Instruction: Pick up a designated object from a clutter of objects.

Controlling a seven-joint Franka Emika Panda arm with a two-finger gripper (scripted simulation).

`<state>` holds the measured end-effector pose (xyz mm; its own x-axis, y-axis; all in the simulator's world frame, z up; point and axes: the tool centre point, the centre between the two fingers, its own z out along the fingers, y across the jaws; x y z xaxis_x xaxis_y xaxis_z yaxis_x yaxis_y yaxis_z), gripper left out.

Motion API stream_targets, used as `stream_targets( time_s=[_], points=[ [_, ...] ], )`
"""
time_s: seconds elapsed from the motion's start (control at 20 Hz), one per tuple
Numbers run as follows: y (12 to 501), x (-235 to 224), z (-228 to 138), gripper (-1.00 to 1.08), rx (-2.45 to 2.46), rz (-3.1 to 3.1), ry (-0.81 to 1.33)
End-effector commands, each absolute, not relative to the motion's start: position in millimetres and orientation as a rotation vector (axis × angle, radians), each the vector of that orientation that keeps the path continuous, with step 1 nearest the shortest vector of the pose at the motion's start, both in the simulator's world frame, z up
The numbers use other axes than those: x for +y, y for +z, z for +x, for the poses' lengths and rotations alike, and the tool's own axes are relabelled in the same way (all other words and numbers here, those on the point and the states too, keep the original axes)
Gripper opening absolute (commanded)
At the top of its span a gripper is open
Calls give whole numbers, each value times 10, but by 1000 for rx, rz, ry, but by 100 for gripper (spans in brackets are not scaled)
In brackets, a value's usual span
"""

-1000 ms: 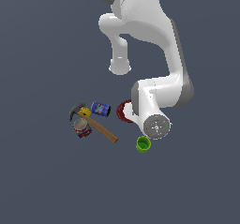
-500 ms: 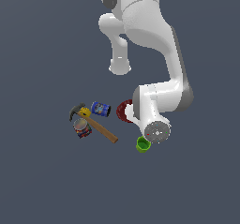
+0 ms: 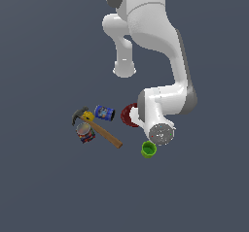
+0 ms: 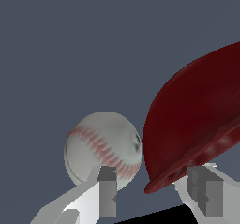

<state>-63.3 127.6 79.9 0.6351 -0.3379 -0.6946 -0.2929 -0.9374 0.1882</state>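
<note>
Two fingers [image 4: 107, 190] of the gripper [image 4: 154, 190] stand apart — jaws open, straddling the rim of the dark red bowl [image 4: 197, 120], with the white baseball [image 4: 101, 148] just beside it. From the exterior view the bowl [image 3: 128, 114] lies half hidden behind the arm [image 3: 160, 114] — blue can [image 3: 104, 112], hammer [image 3: 99, 129] and green cup [image 3: 149, 149] near.

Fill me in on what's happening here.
A Franka arm is reaching down into a small clutter to pick up the dark red bowl. Its gripper is open, with the bowl's rim between the fingers and the baseball right beside it. The hammer, two cans and the green cup sit nearby, untouched.
</note>
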Motion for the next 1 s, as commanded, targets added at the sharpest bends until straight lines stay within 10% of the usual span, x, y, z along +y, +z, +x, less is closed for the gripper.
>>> stream_targets(
  time_s=[0.0,0.3,0.35,0.95],
  points=[
    [759,1281,-677,28,-539,2788,-1203],
    [736,1287,-688,28,-539,2787,-1204],
    [736,1287,-688,-100,-539,2787,-1204],
    [763,1295,-671,-100,-540,2792,-1198]
  ],
)
